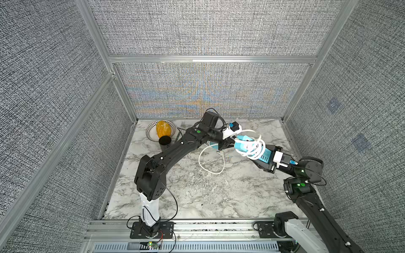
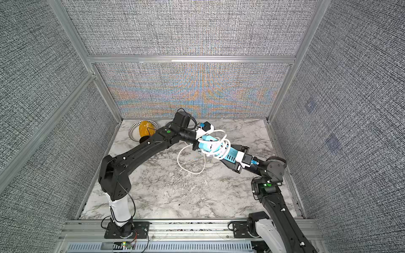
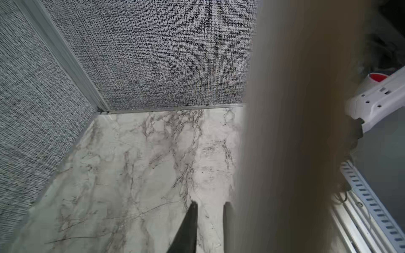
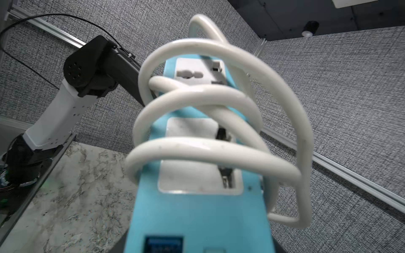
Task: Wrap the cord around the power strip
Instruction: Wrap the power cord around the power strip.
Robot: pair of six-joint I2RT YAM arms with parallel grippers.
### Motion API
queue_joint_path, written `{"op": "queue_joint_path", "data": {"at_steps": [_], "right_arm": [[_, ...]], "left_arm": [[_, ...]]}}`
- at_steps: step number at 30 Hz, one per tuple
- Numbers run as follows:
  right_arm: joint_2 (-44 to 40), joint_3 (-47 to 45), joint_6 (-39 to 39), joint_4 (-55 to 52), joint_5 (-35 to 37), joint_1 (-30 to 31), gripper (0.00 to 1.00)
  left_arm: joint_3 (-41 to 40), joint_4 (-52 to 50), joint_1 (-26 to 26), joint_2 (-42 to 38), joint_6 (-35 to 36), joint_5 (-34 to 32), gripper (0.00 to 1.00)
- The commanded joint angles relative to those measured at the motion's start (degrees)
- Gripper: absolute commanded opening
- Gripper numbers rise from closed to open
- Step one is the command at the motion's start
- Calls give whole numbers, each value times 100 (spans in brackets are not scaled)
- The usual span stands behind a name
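Marble tabletop [image 1: 197,192]; power strip [image 1: 241,142] held raised above it.
In both top views 1 end is clamped by the right gripper [image 1: 268,160], with cord [image 1: 254,153] coiled around. In the left wrist view the left gripper [image 3: 209,203] is seen slightly parted, empty. In the right wrist view loose coils are shown.
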Motion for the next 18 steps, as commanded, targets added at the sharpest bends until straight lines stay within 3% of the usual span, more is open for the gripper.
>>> {"op": "queue_joint_path", "data": {"at_steps": [1,14,18], "right_arm": [[35,9,73,771,924,1,0],[15,146,-847,148,2732,5,0],[142,460,-1296,-605,3331,6,0]], "left_arm": [[-348,1167,-46,57,-867,38,24],[-1526,1888,-159,92,-1346,-604,21],[-1728,1811,-239,51,-1356,-838,16]]}}
